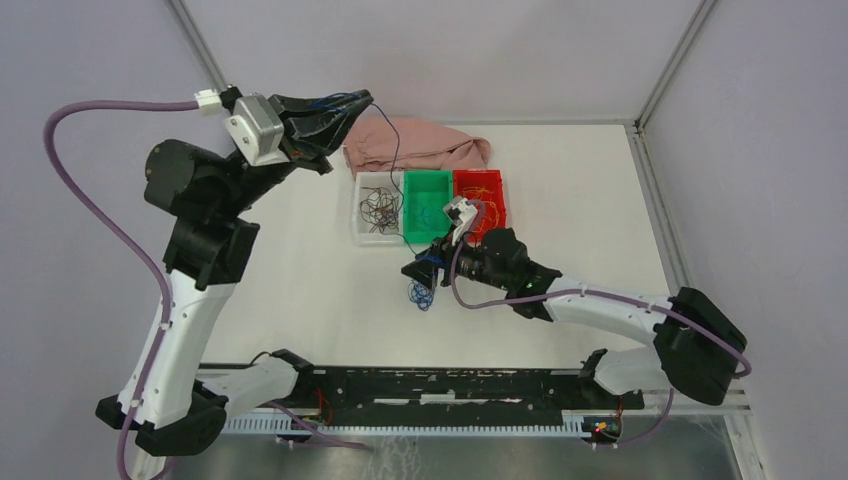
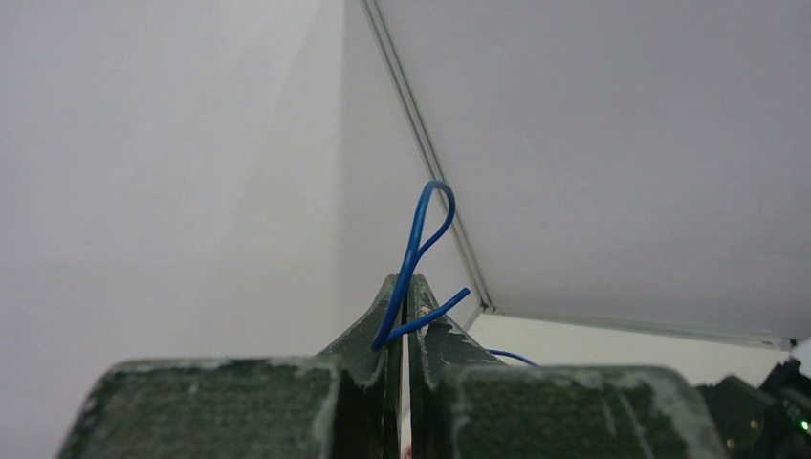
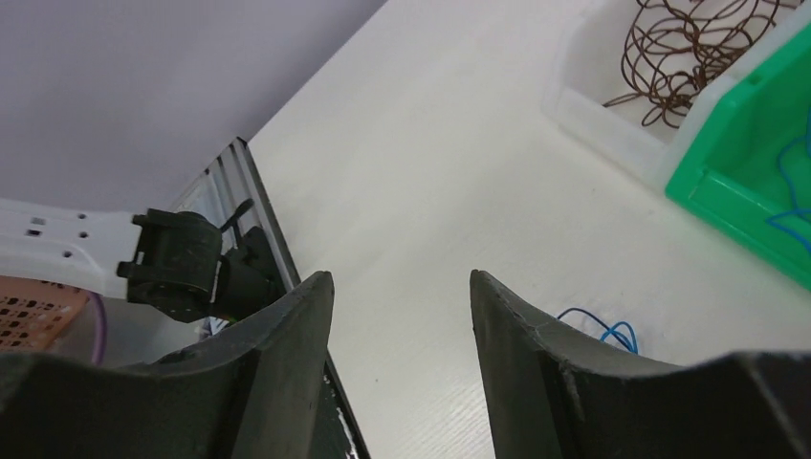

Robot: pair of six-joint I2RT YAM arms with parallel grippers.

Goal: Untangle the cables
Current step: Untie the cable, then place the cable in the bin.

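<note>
Cables (image 1: 420,294) in a small blue tangle lay on the tabletop (image 1: 300,270), just beside the right gripper (image 1: 418,272), whose fingers (image 3: 287,363) stood spread and empty. Left fingers (image 2: 368,335), raised high, pinched one blue cable (image 2: 413,253) that hung down toward the bins (image 1: 430,176). Brown cables (image 1: 378,207) lay in the clear bin (image 1: 360,218); a pink cloth (image 1: 415,145) lay behind the bins.

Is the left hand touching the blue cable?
Touching. The left wrist view shows the blue cable pinched in the shut left hand, its loop sticking out above the tips.
</note>
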